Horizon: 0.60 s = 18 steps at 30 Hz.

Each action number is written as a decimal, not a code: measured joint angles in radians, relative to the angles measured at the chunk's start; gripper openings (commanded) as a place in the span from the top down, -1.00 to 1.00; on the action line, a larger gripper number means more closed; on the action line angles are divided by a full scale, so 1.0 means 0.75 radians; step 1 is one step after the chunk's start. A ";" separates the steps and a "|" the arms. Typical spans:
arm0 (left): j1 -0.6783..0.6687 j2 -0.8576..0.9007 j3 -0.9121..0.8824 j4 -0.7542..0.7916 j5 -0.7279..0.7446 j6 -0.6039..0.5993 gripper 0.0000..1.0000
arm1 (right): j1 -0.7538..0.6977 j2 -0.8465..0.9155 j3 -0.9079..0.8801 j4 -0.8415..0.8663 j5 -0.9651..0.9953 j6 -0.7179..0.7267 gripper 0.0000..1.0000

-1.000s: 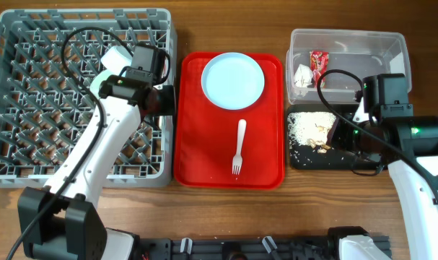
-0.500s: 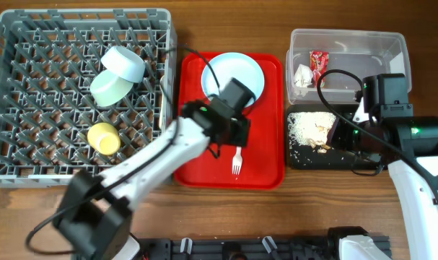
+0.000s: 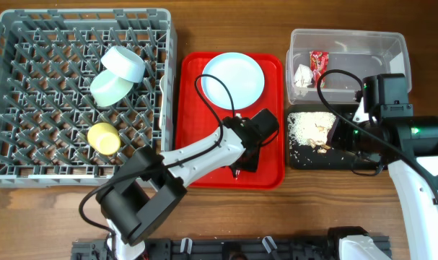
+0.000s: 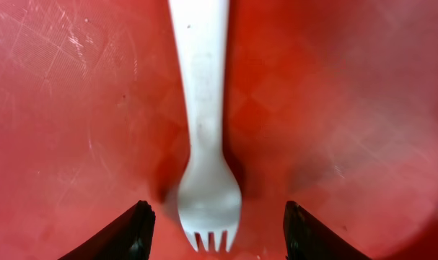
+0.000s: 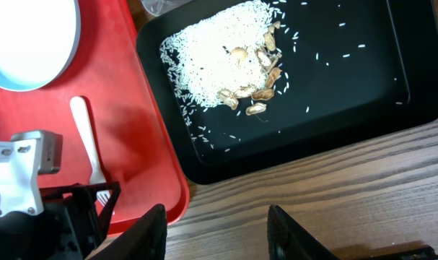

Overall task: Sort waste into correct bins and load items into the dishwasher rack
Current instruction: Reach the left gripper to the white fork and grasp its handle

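Low on the red serving tray (image 3: 193,144), the left gripper (image 4: 215,220) stands part open, one finger on either side of the single white plastic fork (image 4: 204,108), clear of its tines. The right gripper (image 5: 215,224) is also apart and empty, at the black tray's (image 5: 348,72) lower edge. One pale blue plate (image 3: 233,78) lies upper centre. At upper left, the grey dishwasher rack (image 3: 31,144) holds two bowls (image 3: 125,63) and one yellow cup (image 3: 103,137). The clear tub (image 3: 392,43) holds one red wrapper (image 3: 318,61) (print too small to read) and one paper scrap (image 3: 303,74).
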 measured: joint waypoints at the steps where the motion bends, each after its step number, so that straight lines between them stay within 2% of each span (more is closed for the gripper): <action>1: 0.000 0.012 0.000 0.001 -0.006 -0.007 -0.19 | 0.000 0.000 0.000 0.001 0.000 0.000 0.07; 6: -0.001 0.039 0.001 0.002 -0.027 -0.018 -0.04 | 0.000 0.000 0.000 0.001 0.000 -0.001 0.10; 10: -0.002 0.039 0.001 0.002 -0.037 -0.027 0.21 | 0.000 0.000 0.000 0.000 0.000 -0.004 0.09; 18: -0.002 0.040 0.001 0.003 -0.042 -0.032 0.42 | 0.000 0.000 0.000 0.000 0.000 -0.010 0.10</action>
